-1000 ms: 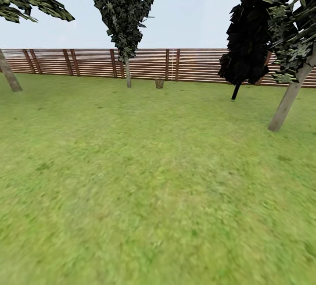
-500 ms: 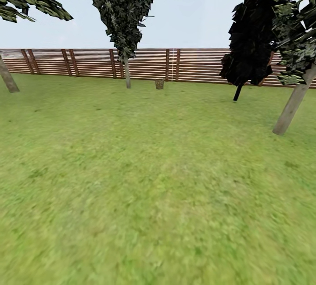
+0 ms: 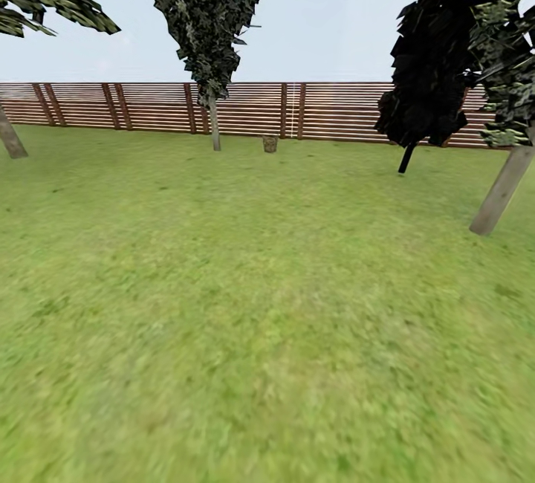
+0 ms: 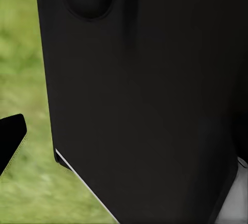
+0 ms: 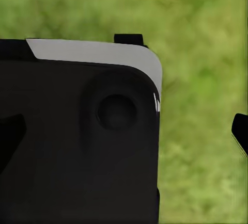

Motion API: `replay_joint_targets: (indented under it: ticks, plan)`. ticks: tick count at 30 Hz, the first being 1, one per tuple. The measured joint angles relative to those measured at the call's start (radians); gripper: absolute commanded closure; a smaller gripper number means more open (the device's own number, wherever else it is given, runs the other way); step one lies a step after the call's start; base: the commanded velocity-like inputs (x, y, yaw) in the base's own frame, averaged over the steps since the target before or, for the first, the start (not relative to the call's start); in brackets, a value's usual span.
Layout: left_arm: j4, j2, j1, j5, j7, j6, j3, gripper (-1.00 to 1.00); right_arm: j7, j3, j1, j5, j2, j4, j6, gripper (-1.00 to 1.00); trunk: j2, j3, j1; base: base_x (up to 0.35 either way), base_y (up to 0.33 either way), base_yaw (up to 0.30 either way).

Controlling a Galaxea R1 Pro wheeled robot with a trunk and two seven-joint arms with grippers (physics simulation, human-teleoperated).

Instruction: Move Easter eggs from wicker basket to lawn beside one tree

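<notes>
While the wicker basket (image 3: 270, 143) sits far off at 12 o'clock, tiny against the slatted wooden fence (image 3: 334, 110), the main risk is in the approach: a long drive over open grass could drift off line or stop short, leaving the basket out of reach, or run on and knock it over. From here the eggs cannot be made out, so whether all three are inside is not known. A second risk is a careless choice of tree; the straight-trunked tree (image 3: 215, 122) just at 11 o'clock of the basket looks nearest, while the leaning pale trunk (image 3: 502, 189) at 2 o'clock is well apart from it.

Neither gripper's state can be told: both wrist views look past dark robot housing onto grass, with dark corners at the edges that reveal no grip.

Flat mottled lawn (image 3: 253, 305) stretches unbroken to the fence, with a dark-foliaged tree (image 3: 423, 82) at 1 o'clock and pale sky above.
</notes>
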Motion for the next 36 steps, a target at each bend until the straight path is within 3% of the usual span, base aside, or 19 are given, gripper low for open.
replay_joint_targets:
  ticks: [36]
  plan:
    - [0.000,0.000,0.000,0.000,0.000,-0.001,0.000,-1.00,0.000,0.000,0.000,0.000,0.000,0.000,0.000,-1.00,0.000,0.000,0.000,0.337,0.000,0.000]
